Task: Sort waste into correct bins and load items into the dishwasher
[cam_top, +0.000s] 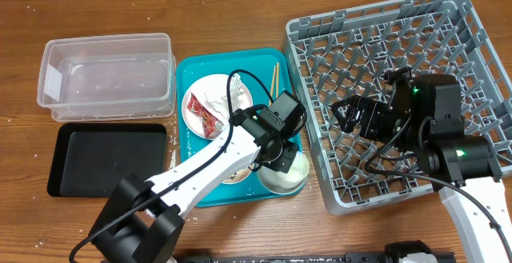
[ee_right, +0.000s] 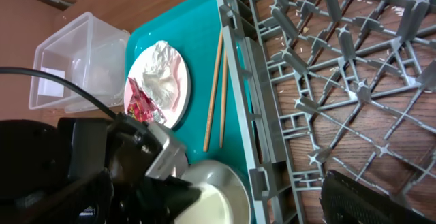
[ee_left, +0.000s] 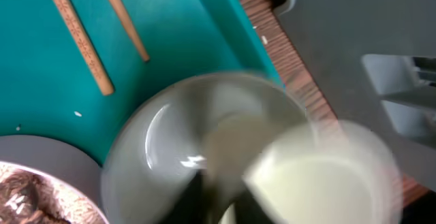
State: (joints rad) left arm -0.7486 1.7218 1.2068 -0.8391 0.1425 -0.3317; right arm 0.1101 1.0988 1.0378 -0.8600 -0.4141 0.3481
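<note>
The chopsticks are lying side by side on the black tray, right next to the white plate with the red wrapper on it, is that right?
Not quite. The chopsticks lie side by side on the teal serving tray, not on the black tray. The right wrist view shows them next to the white plate with the red wrapper on it.

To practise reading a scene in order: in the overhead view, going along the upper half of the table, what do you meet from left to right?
clear plastic tub → white plate → wooden chopsticks → grey dish rack
</note>
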